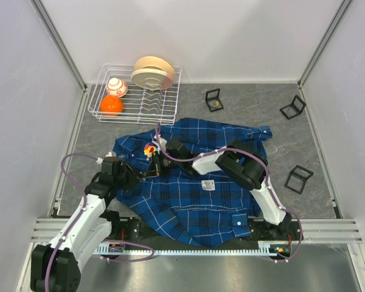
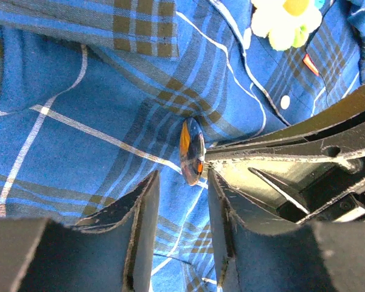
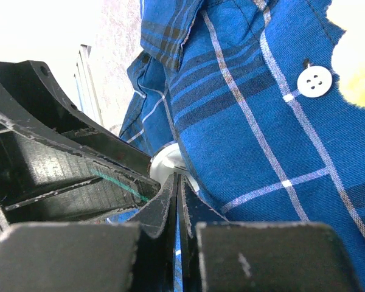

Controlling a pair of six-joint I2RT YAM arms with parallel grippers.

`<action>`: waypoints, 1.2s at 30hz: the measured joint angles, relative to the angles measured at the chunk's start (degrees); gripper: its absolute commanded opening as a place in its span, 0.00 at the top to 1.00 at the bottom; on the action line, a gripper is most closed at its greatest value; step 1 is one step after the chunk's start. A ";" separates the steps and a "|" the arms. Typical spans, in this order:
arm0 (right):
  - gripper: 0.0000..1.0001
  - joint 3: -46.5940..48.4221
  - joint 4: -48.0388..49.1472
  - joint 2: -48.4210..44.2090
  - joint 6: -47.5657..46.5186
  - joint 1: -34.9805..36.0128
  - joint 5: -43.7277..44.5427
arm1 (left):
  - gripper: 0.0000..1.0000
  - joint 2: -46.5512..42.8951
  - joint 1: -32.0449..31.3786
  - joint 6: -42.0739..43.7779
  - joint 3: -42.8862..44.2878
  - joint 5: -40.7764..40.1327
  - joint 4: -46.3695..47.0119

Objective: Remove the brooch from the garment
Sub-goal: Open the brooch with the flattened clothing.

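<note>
**Step in hand: freeing the brooch from the cloth.** The garment (image 1: 182,194) lies spread on the desk (image 1: 280,146). Both arms meet over its far left part, near the button placket.

The brooch (image 2: 191,151) is judged to be the small round shiny disc that stands on edge there, with the cloth puckered towards it. A yellow flower-shaped ornament (image 2: 286,21) sits on the shirt just beyond it, and which of the two the task means is not certain.

The right end effector (image 3: 177,179) reaches in from the right with its fingers pressed together. Their tip touches the disc's rim. Whether they nip the rim, the fastening behind it or only the cloth cannot be told.

The left end effector (image 2: 181,194) comes from the near left. It is about half open and holds nothing. The disc lies just past its fingertips, in line with the gap and slightly towards the right finger.

To do the step well:
- The right grip should probably stay steady, so that the disc remains lifted off the fabric.
- The left fingers would best advance a little and close on the disc alone, not on the fold of cloth behind it.
- The pull should then go straight away from the shirt. A sideways tug risks dragging the whole garment or snagging the weave.
</note>
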 measured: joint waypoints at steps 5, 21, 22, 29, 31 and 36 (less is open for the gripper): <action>0.94 0.00 0.15 0.02 0.24 0.00 -0.07 | 0.64 1.01 -0.02 -0.04 0.00 -0.57 0.13; 0.94 0.02 -1.51 0.02 -1.42 0.11 0.26 | 0.92 5.81 -0.02 0.35 0.83 -2.73 0.39; 0.94 0.04 -2.34 0.02 -2.16 0.11 0.44 | 0.98 5.95 -0.02 0.57 1.25 -2.71 0.37; 0.89 1.31 -6.40 0.02 -6.60 0.11 1.68 | 0.98 8.57 -0.02 2.75 3.61 -2.21 0.02; 0.86 1.79 -7.15 0.02 -7.58 0.15 1.90 | 0.98 9.68 0.00 3.72 4.37 -1.81 -0.22; 0.83 3.37 -9.49 0.02 -9.22 0.24 2.14 | 0.98 11.85 0.00 6.99 6.05 -1.29 -0.72</action>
